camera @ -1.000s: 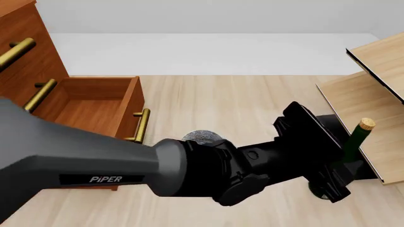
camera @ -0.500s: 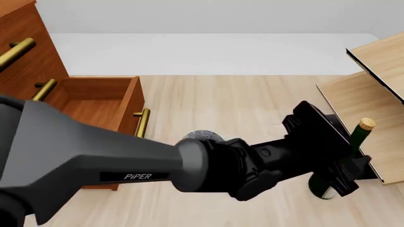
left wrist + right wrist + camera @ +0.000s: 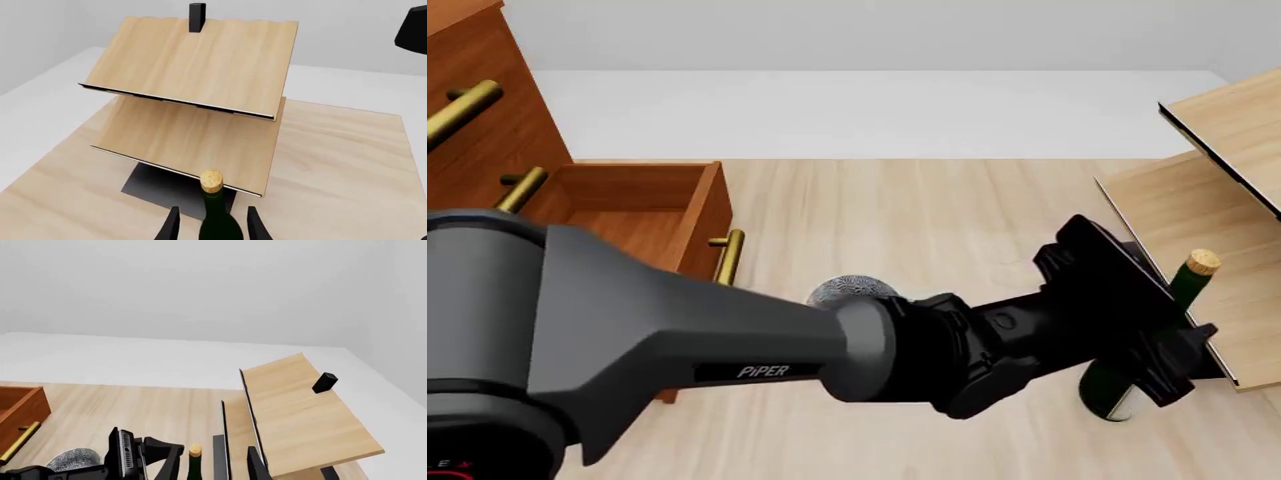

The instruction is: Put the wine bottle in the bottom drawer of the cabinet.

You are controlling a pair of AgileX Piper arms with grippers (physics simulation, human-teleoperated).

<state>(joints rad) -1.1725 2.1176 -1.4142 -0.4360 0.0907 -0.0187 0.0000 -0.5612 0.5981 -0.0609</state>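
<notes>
The wine bottle (image 3: 1178,300) stands upright at the lower right of the front view, against the pale shelf unit (image 3: 1214,215). The left gripper (image 3: 210,227) straddles its neck, fingers narrowly apart; contact is unclear. The bottom drawer (image 3: 627,215) is open at left.

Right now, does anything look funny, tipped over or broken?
Nothing looks broken or spilled. The wine bottle stands upright beside the pale shelf unit, with the left gripper around it. The bottom drawer of the cabinet sticks out open, ready for the bottle.
</notes>
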